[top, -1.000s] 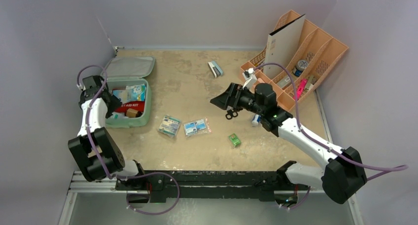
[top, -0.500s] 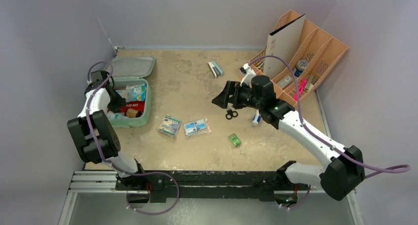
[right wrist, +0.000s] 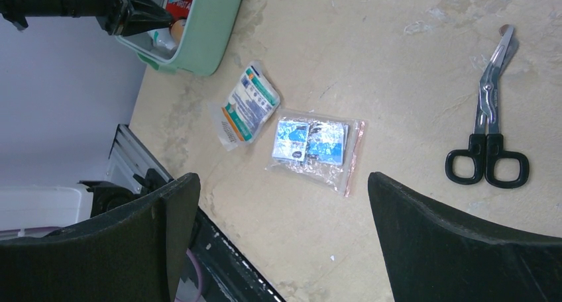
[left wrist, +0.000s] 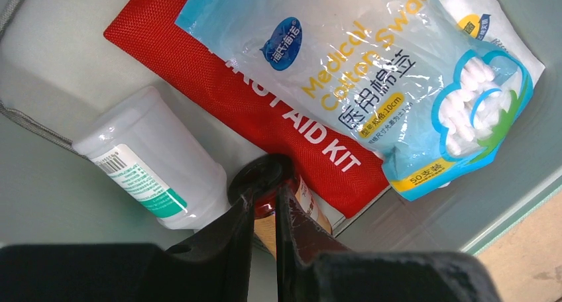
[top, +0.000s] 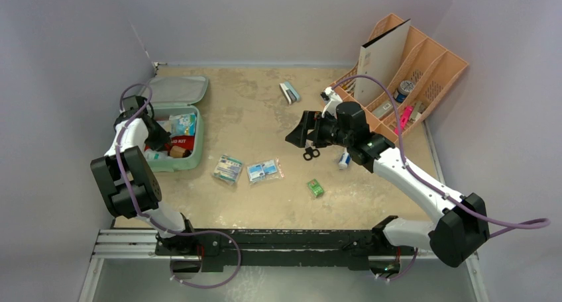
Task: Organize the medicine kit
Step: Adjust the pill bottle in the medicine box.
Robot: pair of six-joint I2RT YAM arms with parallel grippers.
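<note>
Left tool [left wrist: 265,195]: slim gap, grip unclear | right tool [right wrist: 281,183]: apart | woven red pouch [left wrist: 219,83], glossy swab bag [left wrist: 371,83]

Robot lab: bare-walled test table [top: 252,110]

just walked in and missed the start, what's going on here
Two robot arms are packing a medicine kit. The left gripper is down inside the open mint-green case, jaws nearly together beside a white bottle and a red pouch; whether it grips anything is unclear. The right gripper hangs open over the table, above the scissors, a bag of blue sachets and another packet lying outside the case.
</note>
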